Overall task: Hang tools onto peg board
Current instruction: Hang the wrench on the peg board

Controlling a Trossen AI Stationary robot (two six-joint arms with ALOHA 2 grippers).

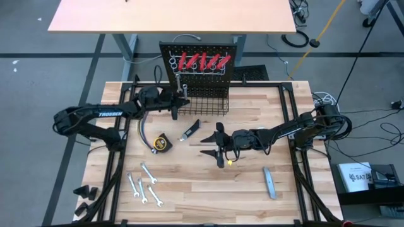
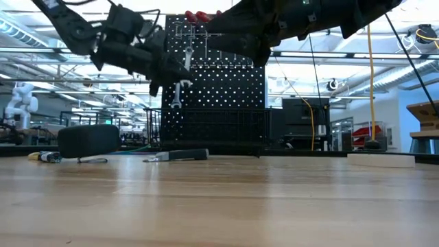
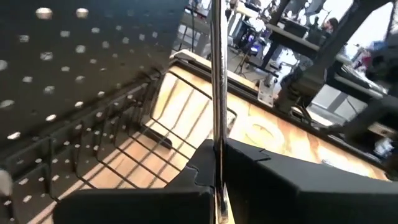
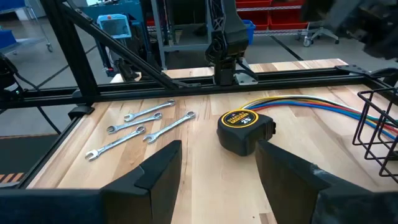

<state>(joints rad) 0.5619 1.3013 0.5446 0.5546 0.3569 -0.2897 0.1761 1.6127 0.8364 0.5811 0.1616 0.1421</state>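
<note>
The black peg board stands at the table's far side with red-handled tools hung on it and a wire basket at its base. My left gripper is at the basket's left front, shut on a silver wrench. My right gripper hovers open over mid-table, nothing between its fingers, facing the yellow tape measure. On the table lie the tape measure, a black-handled knife, several wrenches and a grey bar. My left gripper pinches the wrench's thin shaft between its two shut fingers. The fingers come about level from the table's left and lie across the shaft. The wrench stands roughly upright, clear of the table, in front of the peg board above the basket.
Coloured wires run across the table past the basket's corner. Black frame rails border the tabletop left and right. Open wood lies between the loose wrenches and the grey bar at the near side.
</note>
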